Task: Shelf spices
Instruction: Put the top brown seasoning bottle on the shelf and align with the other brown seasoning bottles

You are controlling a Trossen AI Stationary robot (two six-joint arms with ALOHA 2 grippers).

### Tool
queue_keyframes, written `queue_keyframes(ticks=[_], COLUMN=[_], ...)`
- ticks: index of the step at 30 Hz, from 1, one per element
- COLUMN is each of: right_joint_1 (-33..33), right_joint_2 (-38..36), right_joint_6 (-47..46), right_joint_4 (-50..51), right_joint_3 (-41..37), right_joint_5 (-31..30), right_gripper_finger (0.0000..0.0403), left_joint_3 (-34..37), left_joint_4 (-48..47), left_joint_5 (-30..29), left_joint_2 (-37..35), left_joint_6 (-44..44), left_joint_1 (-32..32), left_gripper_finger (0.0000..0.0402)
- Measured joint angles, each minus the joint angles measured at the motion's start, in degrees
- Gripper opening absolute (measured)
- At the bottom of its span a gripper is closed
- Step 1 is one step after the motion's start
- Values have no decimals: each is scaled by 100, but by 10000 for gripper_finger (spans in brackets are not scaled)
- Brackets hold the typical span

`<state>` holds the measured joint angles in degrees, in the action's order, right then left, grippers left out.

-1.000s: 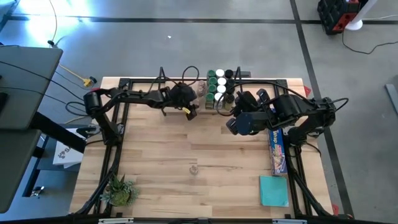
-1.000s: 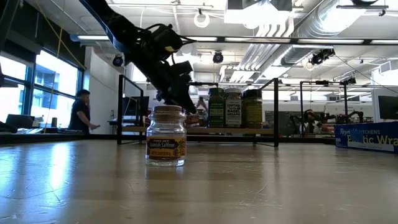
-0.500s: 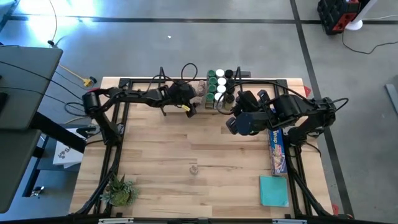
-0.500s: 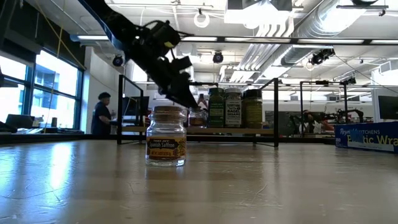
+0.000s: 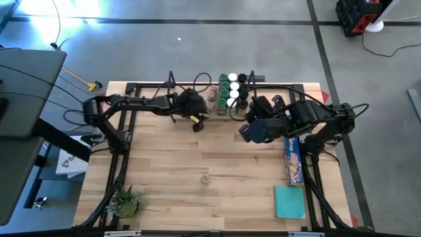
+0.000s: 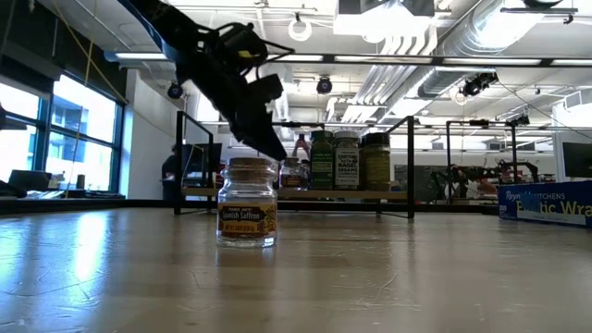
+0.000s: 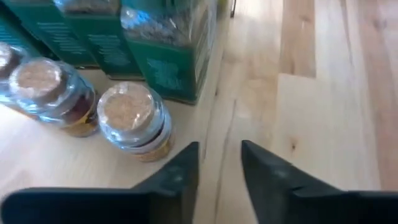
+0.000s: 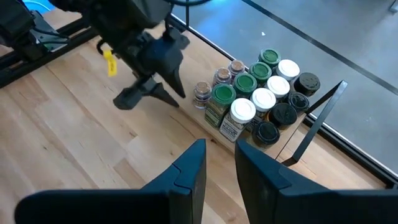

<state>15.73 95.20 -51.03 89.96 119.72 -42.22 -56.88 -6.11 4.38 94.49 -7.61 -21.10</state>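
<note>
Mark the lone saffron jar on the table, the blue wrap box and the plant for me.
saffron jar (image 6: pixel 247 205): low view, on its label.
blue wrap box (image 5: pixel 293 158): high view, mid-length of its top.
plant (image 5: pixel 127 201): high view, on its leaves.

We see a tabletop of pale wood planks, smooth with a soft sheen. The shelf has light wood and thin matt black metal hoops. The spices are clear glossy glass jars; the small clear jars wear grainy cork tops. Our left end effector looks matt dark plastic. The box has a glossy blue finish.
</note>
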Motion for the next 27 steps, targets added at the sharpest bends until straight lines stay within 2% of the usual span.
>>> queue_keyframes(ticks=[4,8,17,27], right_joint_1=[0,0,0,0], right_joint_2=[0,0,0,0], right_joint_6=[-14,-46,-146,-144], right_joint_4=[2,2,2,4], right_joint_3=[0,0,0,0], right_joint_5=[11,46,76,44], right_gripper_finger=[78,78,78,78], left_joint_3=[0,2,0,4], left_joint_4=[230,666,1091,1413], left_joint_5=[-8,-38,-60,-45], left_joint_2=[278,537,788,797], left_joint_6=[-315,-495,-574,-1246], left_joint_1=[-8,-80,-231,-279], left_gripper_finger=[50,7,7,1])
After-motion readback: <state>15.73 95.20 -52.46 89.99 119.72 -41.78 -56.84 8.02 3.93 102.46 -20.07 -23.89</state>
